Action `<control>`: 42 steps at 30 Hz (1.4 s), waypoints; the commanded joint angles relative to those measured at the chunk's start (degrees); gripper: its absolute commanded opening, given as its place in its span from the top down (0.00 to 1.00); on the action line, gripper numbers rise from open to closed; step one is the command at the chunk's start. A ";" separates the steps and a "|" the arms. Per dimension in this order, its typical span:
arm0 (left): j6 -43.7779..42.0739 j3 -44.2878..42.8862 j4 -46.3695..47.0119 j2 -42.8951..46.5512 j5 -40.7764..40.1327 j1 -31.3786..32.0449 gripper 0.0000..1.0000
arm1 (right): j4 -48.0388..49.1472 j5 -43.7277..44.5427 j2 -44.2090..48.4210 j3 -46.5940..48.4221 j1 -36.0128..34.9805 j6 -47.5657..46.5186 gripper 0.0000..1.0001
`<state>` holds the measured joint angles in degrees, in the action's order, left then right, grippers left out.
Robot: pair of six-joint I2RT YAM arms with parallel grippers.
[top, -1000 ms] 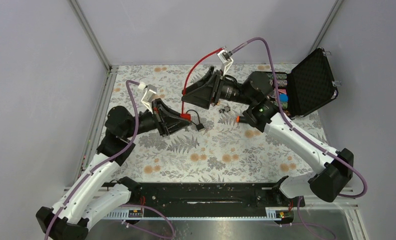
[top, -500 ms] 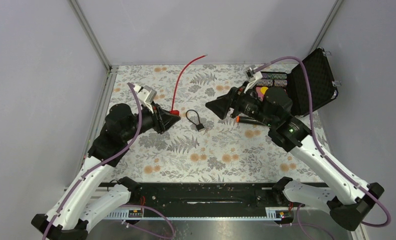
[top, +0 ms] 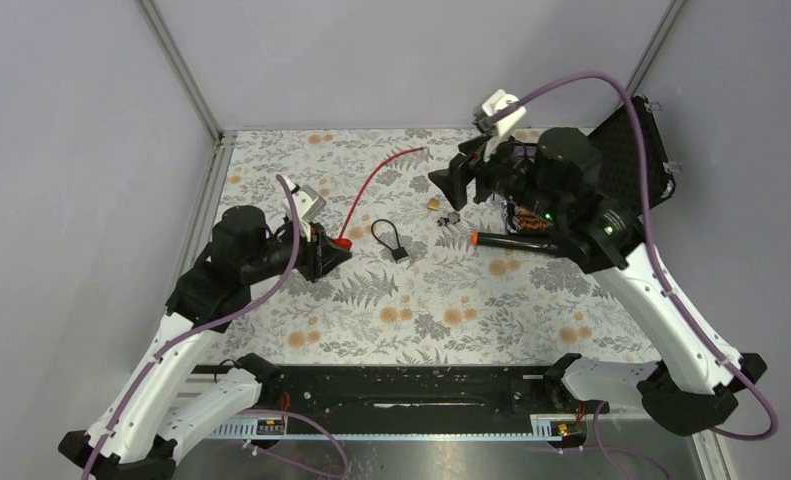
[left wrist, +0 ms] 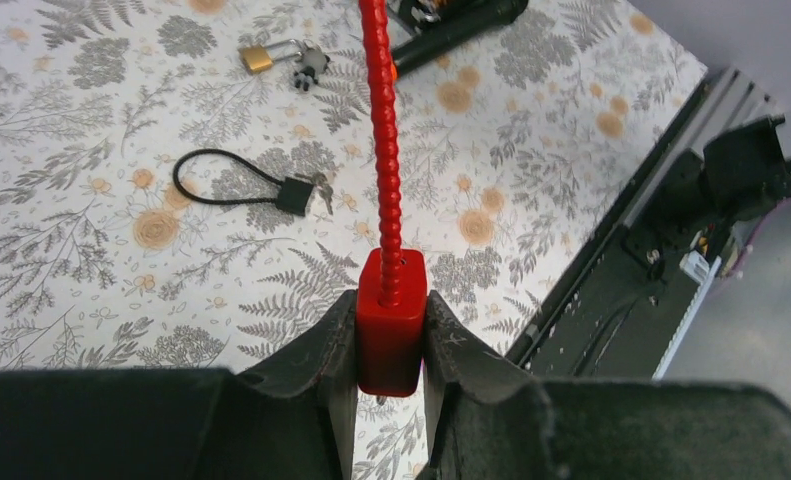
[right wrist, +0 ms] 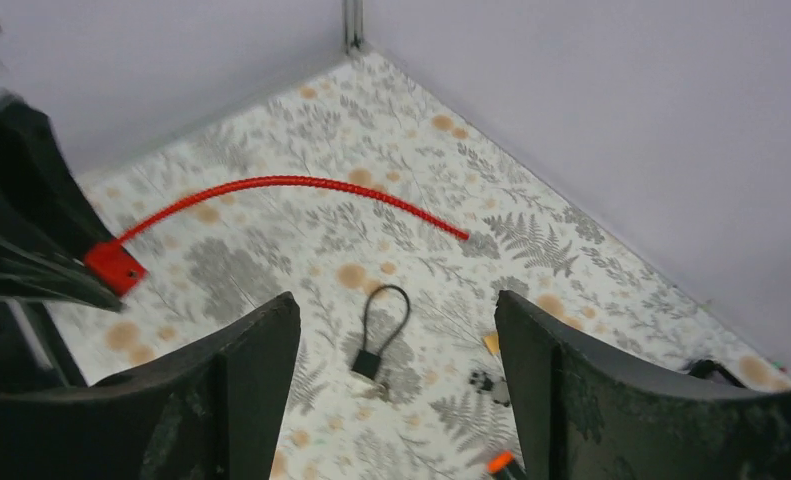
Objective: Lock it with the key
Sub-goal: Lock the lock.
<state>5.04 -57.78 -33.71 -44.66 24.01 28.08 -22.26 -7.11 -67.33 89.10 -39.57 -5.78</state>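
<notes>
The left gripper is clamped on the red block of a red cable lock, one finger pressed to each side; its ribbed red cable runs away over the floral table cover to a free end, and the lower part of the block is hidden between the fingers; further right lies a black cable lock, its loop flat on the cover and something small and metallic at its block, too small to make out; a small grey-and-black thing lies on the cover beyond it, touching a brass padlock, well apart from both grippers, with any stamp on it too small to read; the right gripper hangs above this area with its jaws spread wide and nothing between them, its own view blurred; near the padlock lies a black cylinder with an orange end; at far right an open black case is mostly hidden behind the right arm.
</notes>
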 commanded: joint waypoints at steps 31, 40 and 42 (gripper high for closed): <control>-4.57 -2.84 5.30 2.39 6.21 -0.05 1.00 | -9.83 -16.32 -11.41 3.52 0.22 -6.70 1.00; 4.41 4.64 25.49 1.52 12.01 -0.07 1.00 | 45.42 -26.44 0.47 -24.28 -0.71 34.31 1.00; 4.56 5.83 28.85 1.63 15.78 0.04 1.00 | 57.26 -26.44 1.06 -27.57 -2.32 39.02 1.00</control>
<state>6.20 -54.13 -19.97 -43.03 32.93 28.08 1.28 -28.08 -69.08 66.15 -39.46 14.33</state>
